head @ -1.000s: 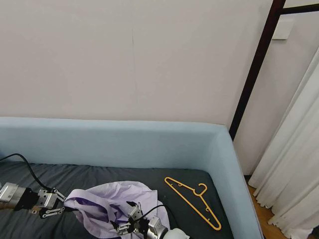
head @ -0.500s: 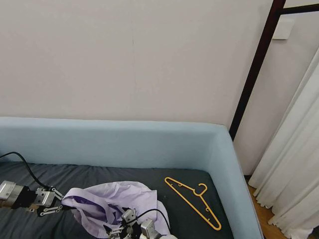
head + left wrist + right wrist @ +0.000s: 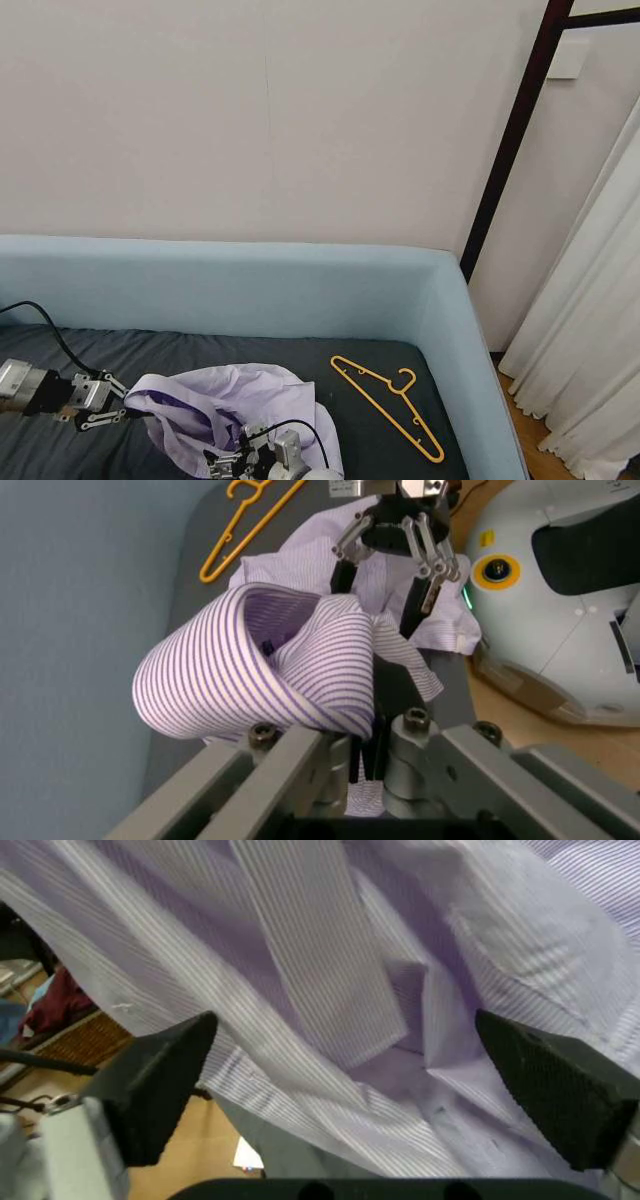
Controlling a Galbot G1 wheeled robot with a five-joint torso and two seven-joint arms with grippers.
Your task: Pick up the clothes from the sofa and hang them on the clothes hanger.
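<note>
Light's soft and even, pretty bright, no obvious source. The wall (image 3: 300, 120) looks flat with zero glare. The hanger (image 3: 384, 408) near the right end of the sofa (image 3: 250, 290) throws barely a shadow on the dark seat. The only real shading sits inside the collar and folds of the shirt (image 3: 250, 667).

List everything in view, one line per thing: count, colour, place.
shirt: one, white with purple stripes, crumpled on the sofa seat
hanger: one, orange, flat on the seat to the right of the shirt, apart from it
sofa: one, light blue with a dark grey seat, against the wall
wall: one, off-white, behind the sofa
pole: one, black, right of the sofa
curtain: one, white, far right
cables: two, black, one by each arm
left gripper: grey, at the shirt's left edge, jaws shut on it
right gripper: grey, over the shirt's near edge, jaws open
</note>
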